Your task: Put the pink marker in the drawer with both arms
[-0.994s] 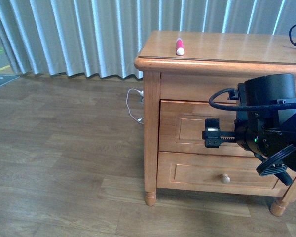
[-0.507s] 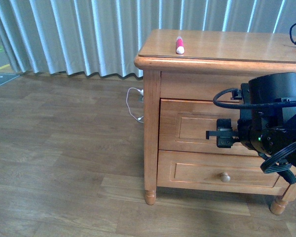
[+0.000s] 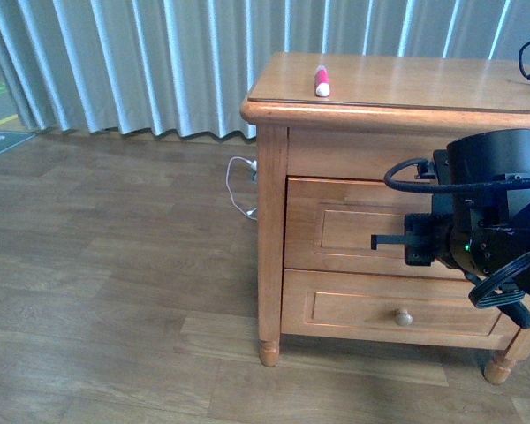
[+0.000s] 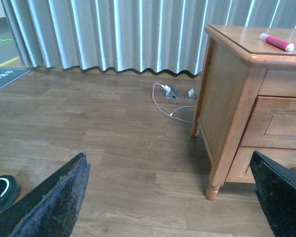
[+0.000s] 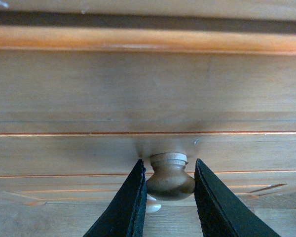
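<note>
The right gripper (image 5: 168, 170) has its two black fingers (image 5: 130, 202) closed on the round knob (image 5: 170, 176) of the drawer (image 3: 344, 228), one finger on each side and both touching the wood. In the front view the right arm (image 3: 490, 221) is stretched level toward the drawer front, with its thick round joint nearest to the camera. This arm hides the knob and the right half of the drawer there, so only the right wrist view shows the grip. The left gripper (image 4: 167, 168) is wide open and points at the floor (image 4: 113, 123) beside the cabinet (image 3: 269, 265); only its two finger ends are visible, cut off at the picture's lower corners. The pink marker (image 3: 321, 81) lies flat on the cabinet top, near its front left corner, well apart from both grippers. The cabinet's right side is cut off.
</note>
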Motion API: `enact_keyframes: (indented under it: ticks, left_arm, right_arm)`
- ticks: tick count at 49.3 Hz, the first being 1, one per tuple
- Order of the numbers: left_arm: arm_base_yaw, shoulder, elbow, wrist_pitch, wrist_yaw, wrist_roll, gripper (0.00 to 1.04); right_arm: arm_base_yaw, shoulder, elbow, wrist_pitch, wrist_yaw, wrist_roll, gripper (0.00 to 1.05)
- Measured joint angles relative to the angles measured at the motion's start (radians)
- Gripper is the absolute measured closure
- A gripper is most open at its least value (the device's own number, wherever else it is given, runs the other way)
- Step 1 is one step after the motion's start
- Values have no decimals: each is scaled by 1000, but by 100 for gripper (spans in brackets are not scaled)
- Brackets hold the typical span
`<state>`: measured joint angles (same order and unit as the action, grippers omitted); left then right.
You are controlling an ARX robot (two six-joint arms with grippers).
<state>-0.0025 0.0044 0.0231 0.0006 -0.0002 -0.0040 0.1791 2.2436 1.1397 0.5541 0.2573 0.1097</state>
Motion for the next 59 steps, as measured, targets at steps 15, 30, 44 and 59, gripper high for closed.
enact_keyframes:
  ticks: [15, 30, 44, 59]
  left_arm:
    - [0, 0, 0, 0, 0, 0, 6]
    - [0, 0, 0, 0, 0, 0, 6]
    - [0, 0, 0, 0, 0, 0, 6]
    - [0, 0, 0, 0, 0, 0, 6]
  right_arm:
    - [1, -90, -185, 100, -25, 25, 82]
    - [3, -293, -552, 246, -96, 52, 82]
    - [18, -625, -842, 211, -103, 76, 30]
    - [-104, -1310, -844, -408, -217, 81, 9]
